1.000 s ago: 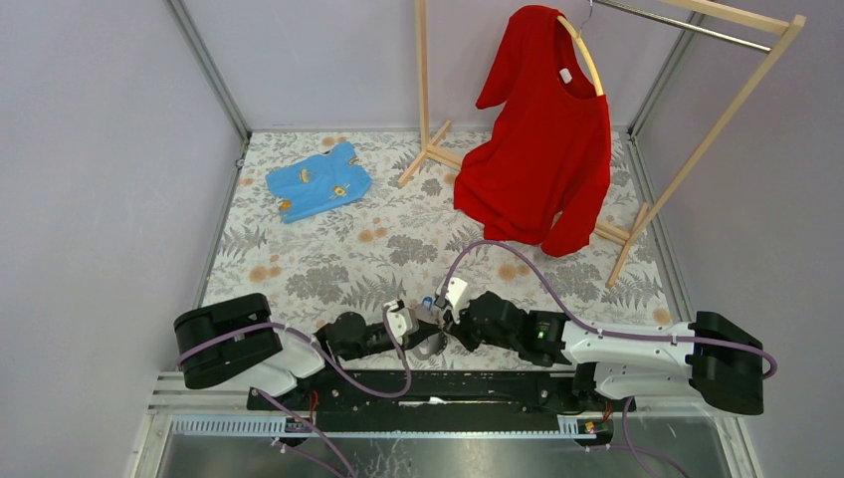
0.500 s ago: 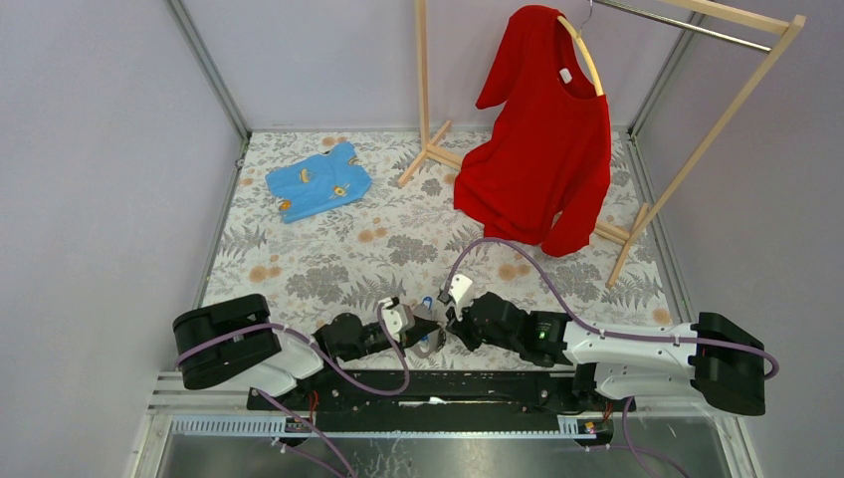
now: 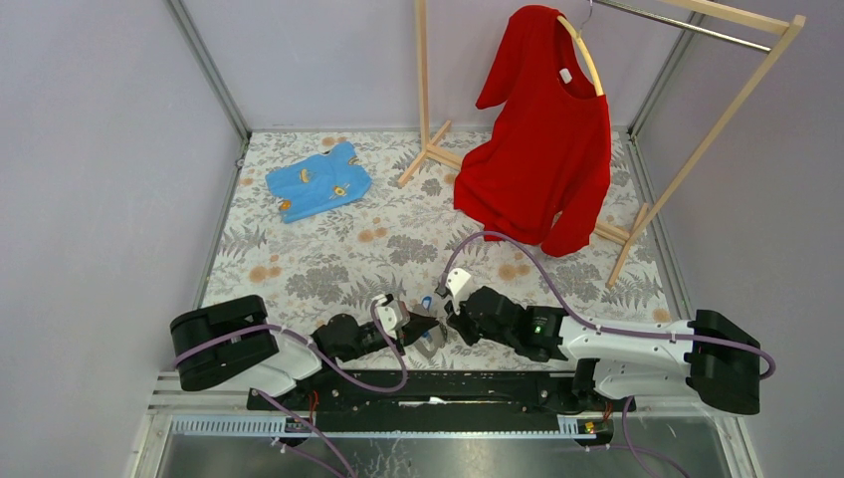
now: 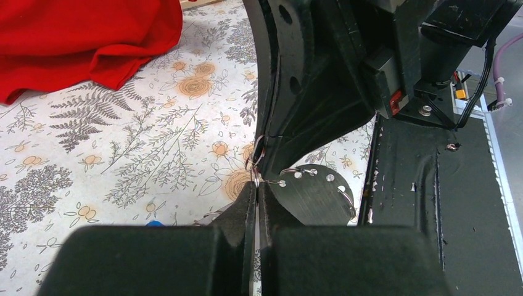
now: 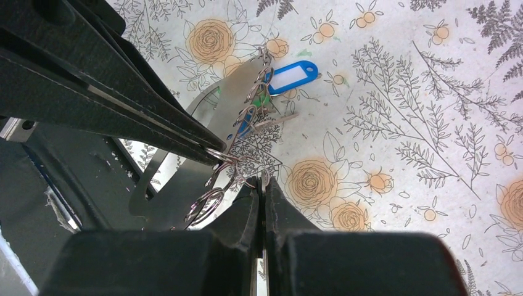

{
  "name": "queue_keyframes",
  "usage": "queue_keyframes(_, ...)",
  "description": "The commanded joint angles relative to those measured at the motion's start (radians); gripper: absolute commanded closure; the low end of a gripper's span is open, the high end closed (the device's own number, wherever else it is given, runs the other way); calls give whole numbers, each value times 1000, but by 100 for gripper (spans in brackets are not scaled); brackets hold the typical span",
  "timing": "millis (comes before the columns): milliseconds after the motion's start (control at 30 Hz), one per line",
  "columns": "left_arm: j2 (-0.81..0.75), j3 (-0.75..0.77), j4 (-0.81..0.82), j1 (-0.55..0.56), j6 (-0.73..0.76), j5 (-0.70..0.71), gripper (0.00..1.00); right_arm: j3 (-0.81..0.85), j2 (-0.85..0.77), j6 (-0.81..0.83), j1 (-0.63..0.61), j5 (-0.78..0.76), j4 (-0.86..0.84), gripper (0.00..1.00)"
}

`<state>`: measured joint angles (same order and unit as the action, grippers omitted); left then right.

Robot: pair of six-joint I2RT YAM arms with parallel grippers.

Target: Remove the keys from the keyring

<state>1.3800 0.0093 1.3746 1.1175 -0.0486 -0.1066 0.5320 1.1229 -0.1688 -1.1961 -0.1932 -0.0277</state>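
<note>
Silvery keyring (image 5: pixel 179 179) sits clamped between left end effector (image 4: pixel 256 191) and right end effector (image 5: pixel 262 185), both clenched tip to tip, keys (image 5: pixel 293 77) strung out ahead of the right one.

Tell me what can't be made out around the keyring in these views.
- Right wrist: the metal plate overlaps the rings, so the number of keys is unclear; the right gripper hides its own contact point.
- Left wrist: the left gripper blocks the keys.
- Top view: everything there is too small.
</note>
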Motion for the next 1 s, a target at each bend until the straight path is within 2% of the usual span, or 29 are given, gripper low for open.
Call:
queue_keyframes(0,-17,-20,89,5,27,-21,98,8,-27,68,12,-43,-74,100)
queue_keyframes(67,-28,-15,66,4,27,-10,92,4,-40,110,12,-35,-127,100)
queue_keyframes(167,-56,37,-53,4,55,-32,84,-18,-90,159,12,-27,-168,100)
queue_keyframes(267,-82,32,-80,4,86,21,78,-72,-144,208,12,-11,-245,100)
queue_keyframes(400,-148,82,-253,4,138,22,77,-69,-144,236,12,21,-244,100)
queue_keyframes(533,-190,78,-244,4,119,43,78,-67,-125,245,12,46,-245,100)
queue_keyframes(700,-254,107,-349,4,140,44,77,-83,-124,236,12,56,-277,100)
queue_keyframes(967,-248,151,-396,4,138,11,75,-58,-93,227,12,65,-242,100)
